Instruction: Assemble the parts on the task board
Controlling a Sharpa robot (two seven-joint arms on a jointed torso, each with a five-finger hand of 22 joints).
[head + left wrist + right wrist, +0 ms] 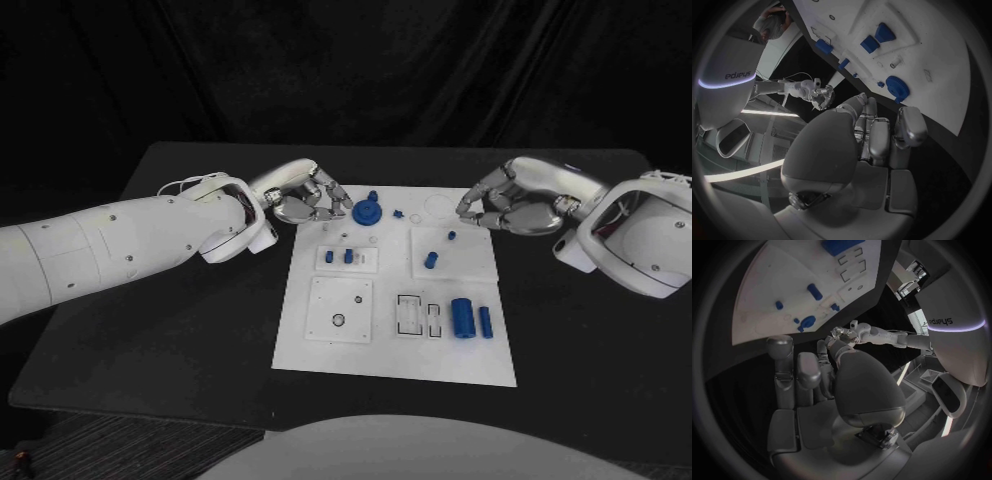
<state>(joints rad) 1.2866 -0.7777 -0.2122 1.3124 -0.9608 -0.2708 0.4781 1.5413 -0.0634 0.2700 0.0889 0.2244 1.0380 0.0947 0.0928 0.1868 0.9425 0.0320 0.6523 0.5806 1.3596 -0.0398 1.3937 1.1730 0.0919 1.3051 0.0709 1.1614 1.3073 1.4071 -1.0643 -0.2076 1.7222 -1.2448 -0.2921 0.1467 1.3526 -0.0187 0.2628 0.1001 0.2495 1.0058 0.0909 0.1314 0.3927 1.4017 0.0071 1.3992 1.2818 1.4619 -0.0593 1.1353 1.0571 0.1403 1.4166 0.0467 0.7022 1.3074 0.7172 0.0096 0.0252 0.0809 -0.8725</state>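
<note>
The black table [188, 330] carries everything, and the white task board [389, 360] lies along its middle, running from the far side toward the robot.

The left hand [306, 196] hovers at the board's far left corner. The left wrist view shows its fingers [879, 137] curled in toward the palm, close together, with nothing between them. The right hand [505, 205] is at the far right edge of the board, its fingers [807, 377] likewise drawn in side by side and holding nothing that can be seen.

On the board, the largest part is a blue cylinder [462, 317] lying in the near right area, with a thinner blue rod [485, 320] just beside it on its right. To their left are outlined rectangular slots [411, 315], and further left a raised white square plate with a small ring [339, 320] on it.

At the far end of the board, just beside the left hand's fingers, lies a round blue gear [369, 213], with a small blue knob [374, 195] just beyond it. In the middle left, two short blue pegs [339, 257] stand in a small white block. On the right half stands a blue peg [431, 262], and a tiny blue piece [450, 236] lies beyond it, nearer the right hand.
</note>
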